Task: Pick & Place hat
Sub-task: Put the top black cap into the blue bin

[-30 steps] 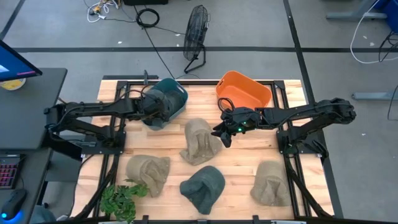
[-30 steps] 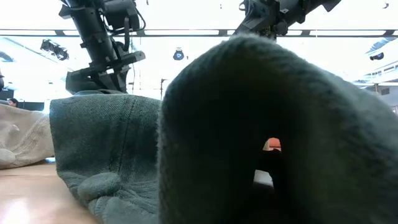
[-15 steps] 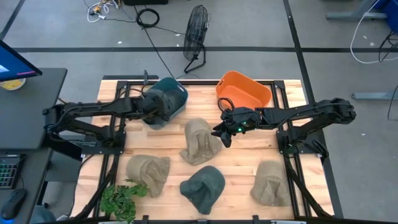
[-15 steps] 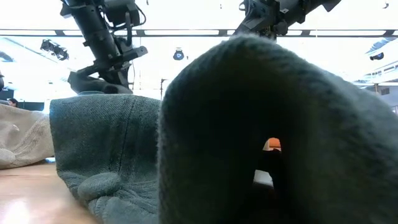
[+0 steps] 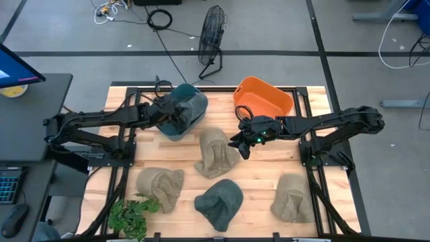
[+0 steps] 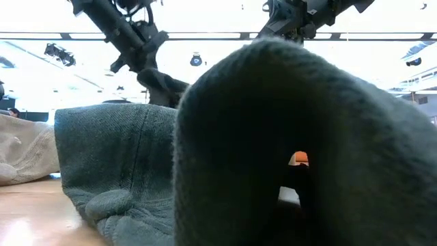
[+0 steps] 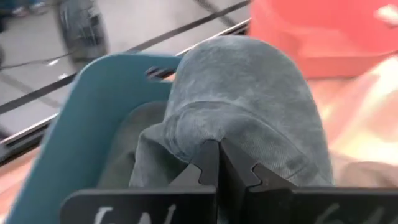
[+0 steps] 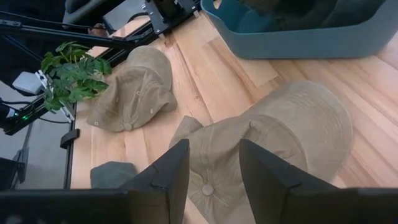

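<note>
My left gripper is shut on a grey-green hat above the teal bin at the table's far side. In the left wrist view the hat covers most of the bin. In the low view the hat hangs under the left arm. My right gripper is open and hovers just right of a tan hat that lies flat at mid-table. The right wrist view shows that tan hat beyond my right gripper. My left gripper pinches a bunched fold of the grey-green hat between its two fingers, coming from the table's left and slanting down. The crown bulges out beyond the fingertips over the teal bin. I cannot tell whether the hat touches the bin.
An orange bin stands right of the teal one. Near the front edge lie a tan hat, a dark grey hat that fills the low view, and another tan hat. A green plant sits at the near-left corner.
My left gripper has lifted the grey-green hat up and toward the table's far side, at the teal bin, and has tipped as it went. It has closed on the hat. The right arm has kept still.
</note>
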Robot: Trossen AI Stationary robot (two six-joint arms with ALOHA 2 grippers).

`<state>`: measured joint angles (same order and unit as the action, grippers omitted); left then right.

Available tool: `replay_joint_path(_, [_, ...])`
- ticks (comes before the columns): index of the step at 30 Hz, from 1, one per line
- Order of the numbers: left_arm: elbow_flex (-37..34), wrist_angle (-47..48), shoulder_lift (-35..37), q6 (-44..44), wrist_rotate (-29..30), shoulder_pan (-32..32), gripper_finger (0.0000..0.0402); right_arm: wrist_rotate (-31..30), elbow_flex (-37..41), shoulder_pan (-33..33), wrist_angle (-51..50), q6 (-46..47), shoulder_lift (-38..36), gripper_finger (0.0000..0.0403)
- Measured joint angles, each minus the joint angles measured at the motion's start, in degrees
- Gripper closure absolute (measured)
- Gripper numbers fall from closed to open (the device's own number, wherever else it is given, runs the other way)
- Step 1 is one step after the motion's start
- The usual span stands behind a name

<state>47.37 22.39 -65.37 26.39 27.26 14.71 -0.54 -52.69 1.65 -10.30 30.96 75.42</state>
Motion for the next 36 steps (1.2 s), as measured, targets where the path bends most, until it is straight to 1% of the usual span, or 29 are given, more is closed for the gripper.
replay_joint_path(2, [0.0,1.9,0.0,-0.1,0.6,0.8,0.04,0.0,0.0,0.0,0.0,0.0,0.0,0.0261])
replay_joint_path(5, [0.0,2.9,0.2,-0.6,3.3,1.2,0.04,0.0,0.0,0.0,0.0,0.0,0.0,0.0261])
replay_joint_path(9, [0.7,2.4,1.1,-6.1,5.5,0.8,0.04,0.0,0.0,0.0,0.0,0.0,0.0,0.0261])
replay_joint_path(13, [4.5,3.2,1.2,-12.4,5.8,0.8,0.0401,0.0,0.0,0.0,0.0,0.0,0.0,0.0261])
replay_joint_path(15, [6.1,4.7,1.3,-13.9,5.9,0.7,0.0401,0.0,0.0,0.0,0.0,0.0,0.0,0.0261])
replay_joint_path(18, [6.8,8.0,1.3,-13.3,5.9,0.9,0.0401,0.0,0.0,0.0,0.0,0.0,0.0,0.0261])
replay_joint_path(21, [6.6,11.6,1.1,-10.4,5.8,0.8,0.0401,0.0,0.0,0.0,0.0,0.0,0.0,0.0261])
replay_joint_path(25, [6.6,15.1,-0.9,-8.4,5.7,0.8,0.0401,0.0,0.0,0.0,0.0,0.0,0.0,0.0261])
replay_joint_path(32, [6.6,16.0,-5.7,-7.2,5.8,1.8,0.0401,0.0,0.0,0.0,-0.2,0.0,0.0,0.0261])
replay_joint_path(36, [6.6,16.7,-9.4,-4.5,6.0,2.7,0.0401,0.0,0.0,0.0,-0.1,0.0,0.0,0.0261])
